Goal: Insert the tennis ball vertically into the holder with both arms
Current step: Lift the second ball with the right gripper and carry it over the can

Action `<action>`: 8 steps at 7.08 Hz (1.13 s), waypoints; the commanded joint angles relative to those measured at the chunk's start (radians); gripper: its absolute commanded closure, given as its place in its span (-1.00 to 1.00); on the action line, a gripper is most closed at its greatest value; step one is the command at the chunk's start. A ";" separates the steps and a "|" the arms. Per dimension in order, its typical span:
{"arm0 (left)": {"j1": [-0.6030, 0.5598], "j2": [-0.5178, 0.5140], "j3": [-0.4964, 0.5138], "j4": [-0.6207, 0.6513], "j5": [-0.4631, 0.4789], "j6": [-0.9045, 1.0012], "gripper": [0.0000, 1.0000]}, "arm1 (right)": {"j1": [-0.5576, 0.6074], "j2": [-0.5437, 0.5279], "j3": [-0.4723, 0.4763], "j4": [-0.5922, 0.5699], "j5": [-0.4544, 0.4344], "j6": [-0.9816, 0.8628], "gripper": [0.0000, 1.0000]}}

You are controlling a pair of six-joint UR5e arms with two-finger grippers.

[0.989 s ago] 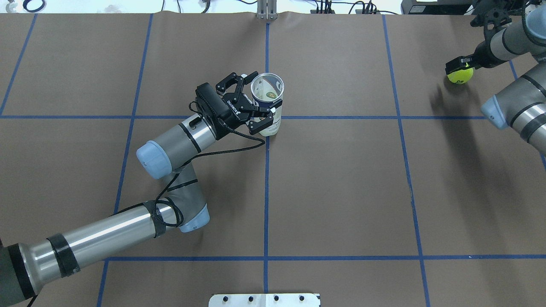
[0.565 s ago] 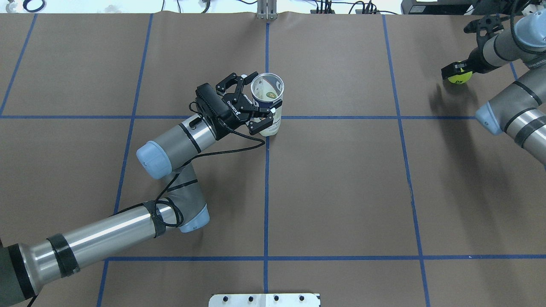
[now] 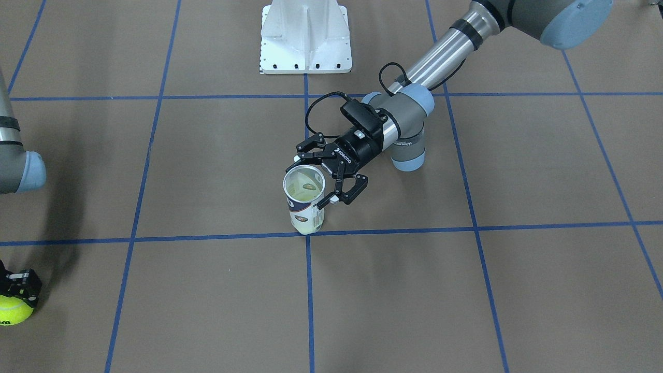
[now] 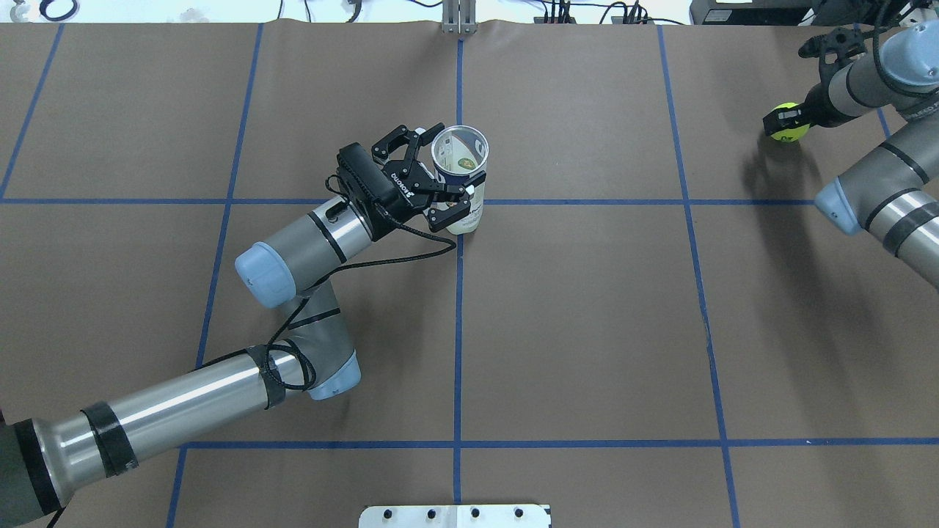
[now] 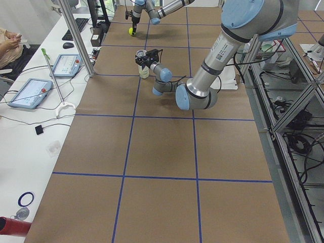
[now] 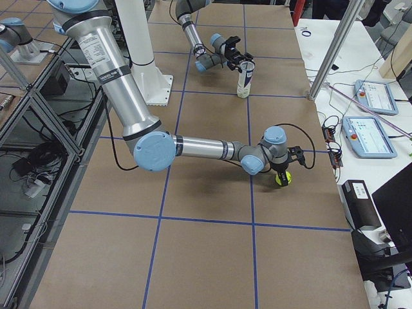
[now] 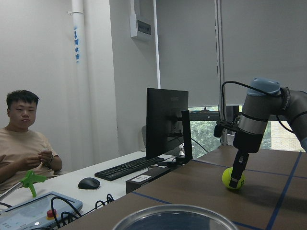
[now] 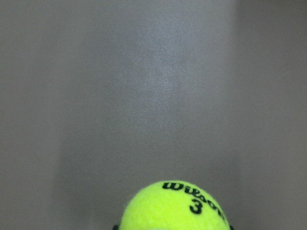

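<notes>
The holder point(image 4: 462, 158), a clear tube with a metal rim and a white and navy label, stands upright near the table's middle; it also shows in the front view point(image 3: 305, 204). My left gripper point(image 4: 444, 180) is open around the holder from the side, one finger on each flank point(image 3: 339, 197). The tube's rim fills the bottom of the left wrist view point(image 7: 177, 215). My right gripper point(image 4: 783, 121) points down at the far right, shut on a yellow tennis ball point(image 4: 788, 126), low over the table. The ball also shows in other views point(image 3: 13, 310) point(image 8: 175, 206) point(image 7: 233, 178).
The white pedestal base point(image 3: 305, 36) stands on my side of the table point(image 4: 455, 515). Blue tape lines grid the brown table cover. An operator point(image 7: 24, 139) sits at a side desk with a keyboard, a monitor point(image 7: 167, 122) and tablets beyond the far edge.
My right wrist has come down slightly. The left arm and the holder have not moved.
</notes>
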 commanded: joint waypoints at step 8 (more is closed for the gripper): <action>0.003 -0.001 -0.002 0.000 0.000 0.000 -0.98 | -0.302 0.330 0.618 -0.814 -0.129 0.838 1.00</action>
